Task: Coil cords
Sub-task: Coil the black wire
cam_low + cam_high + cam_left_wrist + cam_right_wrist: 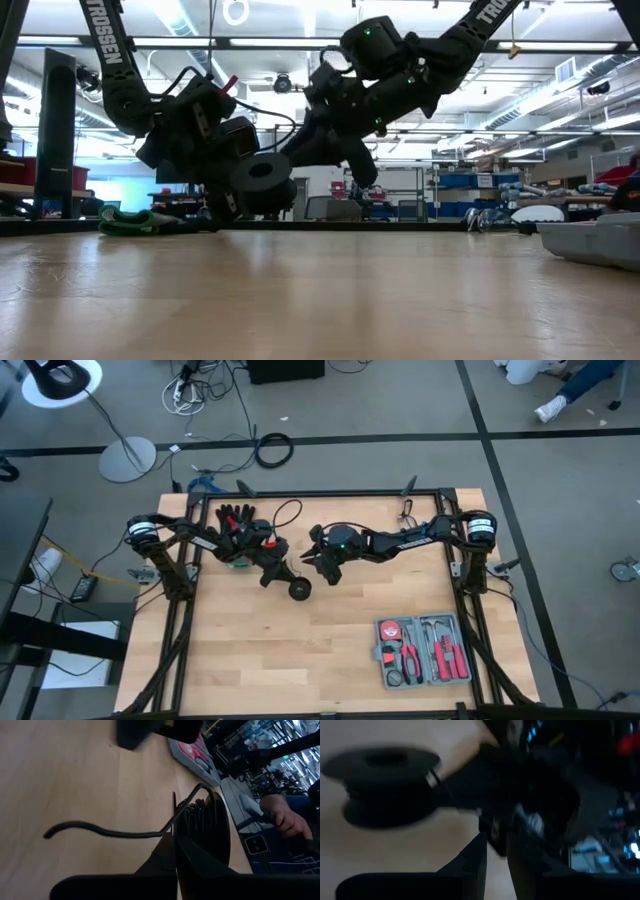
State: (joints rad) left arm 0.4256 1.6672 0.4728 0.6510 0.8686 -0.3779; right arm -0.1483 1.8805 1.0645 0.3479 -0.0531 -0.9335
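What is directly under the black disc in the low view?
Nothing: the black disc hangs above the bare wooden table, held up at the left claw. The right claw hovers beside it. The table surface below the disc is not hidden by the arms.

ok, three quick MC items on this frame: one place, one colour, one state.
1. Where does the tool case lie in the high view?
A. on the table's right side, near the lower edge
B. under the left arm
C. at the table's top left corner

2. What colour is the round disc?
A. white
B. black
C. red

3. How does the disc stand in the low view?
A. flat on the table
B. inside the tool case
C. lifted clear of the table, at the left gripper

Key: 1 A, it lies lower right of both arms. 2 B, it shows dark all over. 3 C, the room shows below it, above the wood.
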